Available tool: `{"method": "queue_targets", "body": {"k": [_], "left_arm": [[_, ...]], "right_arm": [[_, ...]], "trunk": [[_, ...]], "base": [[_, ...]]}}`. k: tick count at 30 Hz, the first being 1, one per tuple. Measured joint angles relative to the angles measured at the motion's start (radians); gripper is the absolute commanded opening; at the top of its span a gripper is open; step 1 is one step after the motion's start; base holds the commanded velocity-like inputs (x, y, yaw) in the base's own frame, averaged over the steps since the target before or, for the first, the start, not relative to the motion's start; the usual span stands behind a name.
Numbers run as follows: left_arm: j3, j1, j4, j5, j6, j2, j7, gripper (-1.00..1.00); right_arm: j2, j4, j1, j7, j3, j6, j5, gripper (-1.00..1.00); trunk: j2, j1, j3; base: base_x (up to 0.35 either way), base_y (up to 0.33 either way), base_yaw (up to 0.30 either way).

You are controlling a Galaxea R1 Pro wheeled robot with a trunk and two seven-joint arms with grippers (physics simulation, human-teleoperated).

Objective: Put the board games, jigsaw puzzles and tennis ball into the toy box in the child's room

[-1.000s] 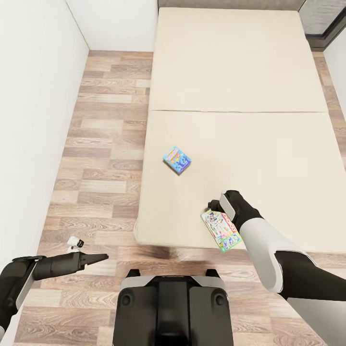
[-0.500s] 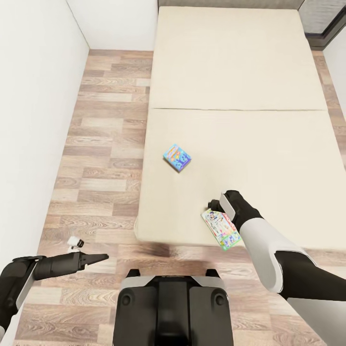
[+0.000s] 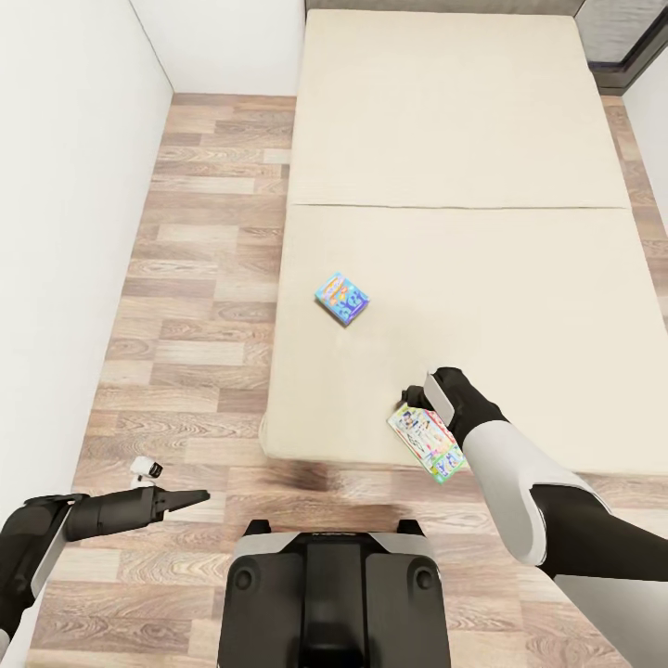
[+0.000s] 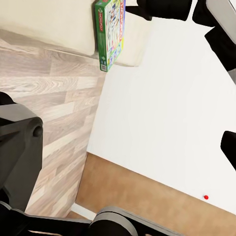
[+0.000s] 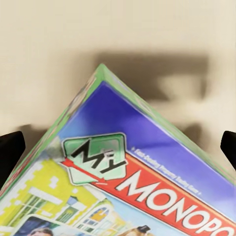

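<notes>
A green-edged Monopoly board game [image 3: 427, 443] hangs tilted over the near edge of the cream bed [image 3: 464, 139], with my right gripper [image 3: 415, 397] shut on its far end. The right wrist view shows the box's printed lid [image 5: 128, 187] up close between the two fingertips. From the left wrist view the same box [image 4: 109, 29] is seen edge-on at the bed's edge. A second, small blue board game [image 3: 341, 299] lies flat on the bed, further in and to the left. My left gripper [image 3: 190, 499] hovers low over the floor at the left, open and holding nothing.
A white wall [image 3: 65, 232] runs along the left, with a strip of wooden floor [image 3: 204, 278] between it and the bed. My dark base [image 3: 334, 594] sits at the bed's near edge. A dark frame [image 3: 640, 46] stands at the far right corner.
The whole view has drawn back a little from the bed. The held board game has come further out over the bed's near edge. The left arm holds the same pose.
</notes>
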Motion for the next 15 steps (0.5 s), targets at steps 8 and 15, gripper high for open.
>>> {"method": "queue_targets", "body": {"k": [8, 15], "left_arm": [[0.000, 0.000, 0.000, 0.000, 0.000, 0.000, 0.000, 1.00], [0.000, 0.000, 0.000, 0.000, 0.000, 0.000, 0.000, 1.00]], "right_arm": [[0.000, 0.000, 0.000, 0.000, 0.000, -0.004, 0.000, 1.00], [0.000, -0.002, 0.000, -0.001, 0.000, -0.021, -0.001, 1.00]], "trunk": [[0.000, 0.000, 0.000], [0.000, 0.000, 0.000]], "base": [[0.000, 0.000, 0.000], [0.000, 0.000, 0.000]]}}
